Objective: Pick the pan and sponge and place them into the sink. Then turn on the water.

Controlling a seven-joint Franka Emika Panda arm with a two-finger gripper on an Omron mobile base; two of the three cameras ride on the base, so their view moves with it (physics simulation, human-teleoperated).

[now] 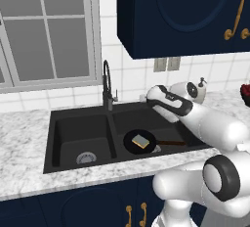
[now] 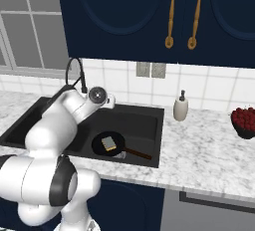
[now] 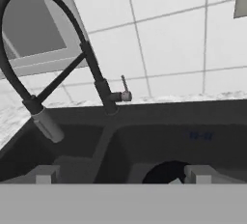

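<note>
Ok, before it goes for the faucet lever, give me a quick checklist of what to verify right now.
1. Pan in the right basin of the sink: ok.
2. Sponge in the sink, lying in the pan: ok.
3. Gripper empty, fingers apart: ok.
4. Faucet lever in the hand view, ahead of the gripper: ok.
5. Water running from the faucet: not ok, none seen.
6. Lever's on direction: cannot tell.
</note>
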